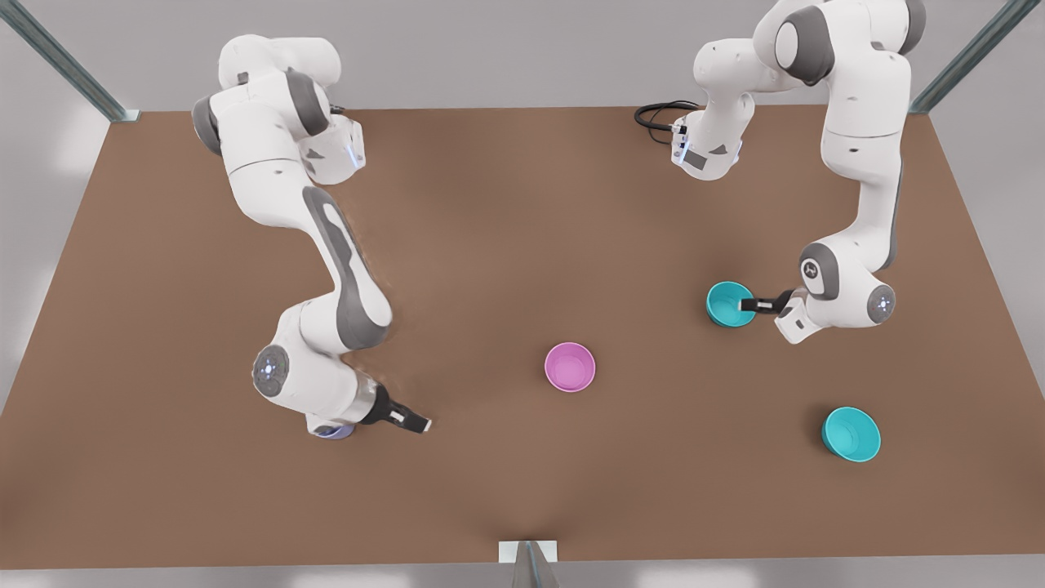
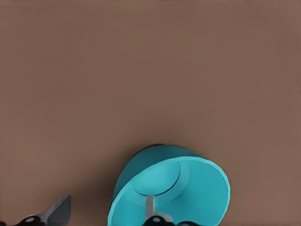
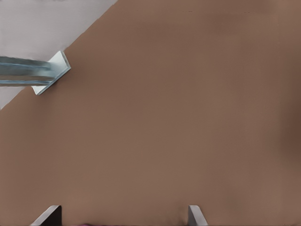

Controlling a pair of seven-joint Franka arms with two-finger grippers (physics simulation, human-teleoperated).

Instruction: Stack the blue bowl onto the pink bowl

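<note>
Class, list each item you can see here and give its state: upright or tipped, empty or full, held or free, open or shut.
Blue bowl: upright, empty, rim straddled by the left tool.
Pink bowl: upright, empty, free.
Second teal bowl: upright, empty, free.
Left tool: open, one finger inside the blue bowl.
Right tool: open, holding nothing.

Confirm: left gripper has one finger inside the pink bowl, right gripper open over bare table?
Wrong bowl: in the left wrist view the left gripper has one finger inside the blue bowl. The right gripper is open over bare table.
</note>
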